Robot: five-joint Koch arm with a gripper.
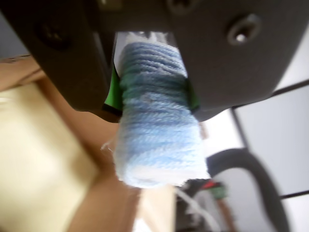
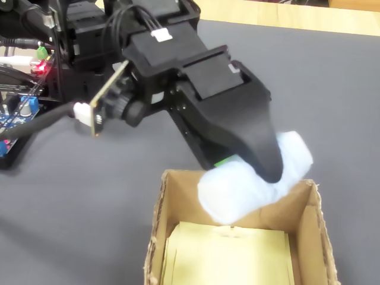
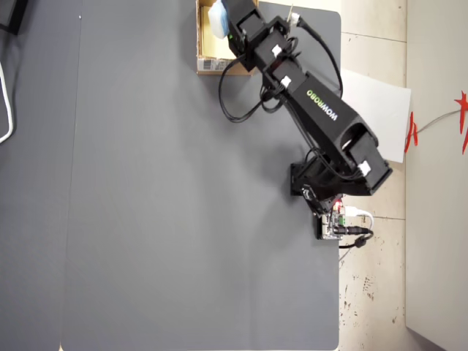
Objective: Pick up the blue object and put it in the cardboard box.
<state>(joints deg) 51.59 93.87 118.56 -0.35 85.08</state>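
Note:
The blue object (image 1: 157, 130) is a pale blue-white woolly pad, pinched between the two dark jaws with green pads. My gripper (image 1: 153, 99) is shut on it. In the fixed view the pad (image 2: 240, 187) hangs over the back rim of the cardboard box (image 2: 159, 219), just above its pale yellow floor, with the gripper (image 2: 249, 169) above it. From overhead the blue object (image 3: 218, 17) shows over the box (image 3: 207, 64) at the top edge of the mat, where the gripper (image 3: 225, 22) reaches. The box's tan wall (image 1: 96, 193) lies below the pad in the wrist view.
The arm's base (image 3: 322, 183) stands on the right edge of the dark grey mat (image 3: 161, 205). A circuit board with a red light (image 2: 35, 68) and cables sits at the fixed view's upper left. A black cable (image 1: 256, 174) curves at the wrist view's lower right.

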